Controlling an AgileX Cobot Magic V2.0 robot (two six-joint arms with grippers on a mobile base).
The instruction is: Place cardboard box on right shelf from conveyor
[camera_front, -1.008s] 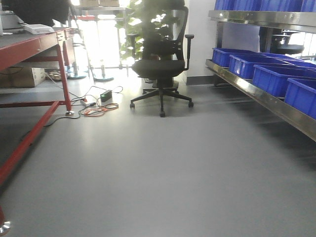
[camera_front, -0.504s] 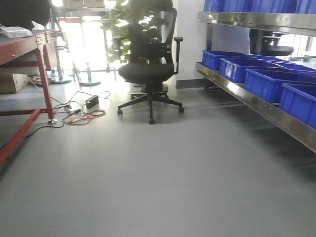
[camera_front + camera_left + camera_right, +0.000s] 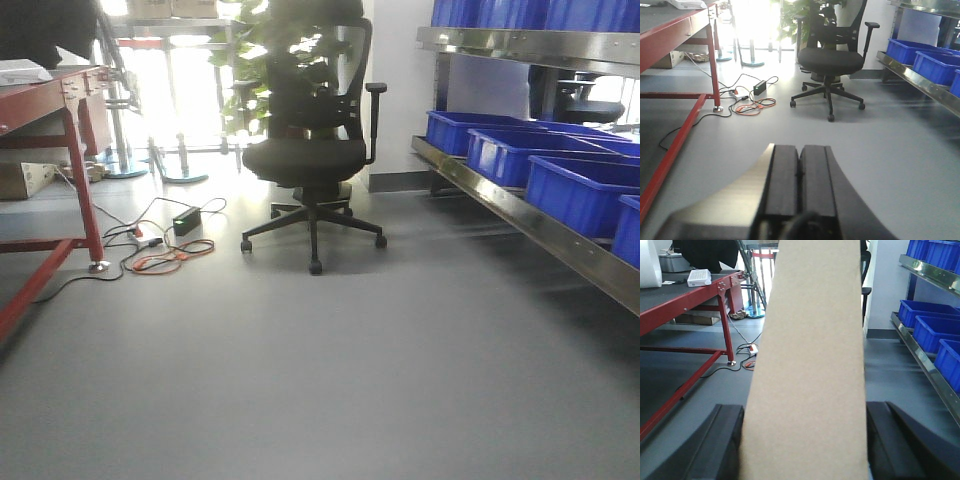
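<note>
The tan cardboard box (image 3: pixel 810 365) fills the middle of the right wrist view, standing upright between the two dark fingers of my right gripper (image 3: pixel 805 412), which is shut on its sides. The left gripper (image 3: pixel 798 148) is shut with nothing in it, and hangs over bare grey floor. To the right runs the right shelf (image 3: pixel 520 212), a steel shelf with a front lip (image 3: pixel 926 362), also visible in the left wrist view (image 3: pixel 920 82). On the left is the conveyor (image 3: pixel 670 297), a dark belt on a red frame (image 3: pixel 45 100).
Blue bins (image 3: pixel 580 190) sit in a row on the shelf. A black office chair (image 3: pixel 310 160) stands ahead in the aisle in front of a plant (image 3: pixel 290 50). Cables and a power brick (image 3: pixel 165 250) lie on the floor by the conveyor leg. A white device (image 3: pixel 699 276) rests on the belt.
The front view has shifted: the chair looks nearer and lower in the frame. The conveyor frame has slid toward the left edge.
</note>
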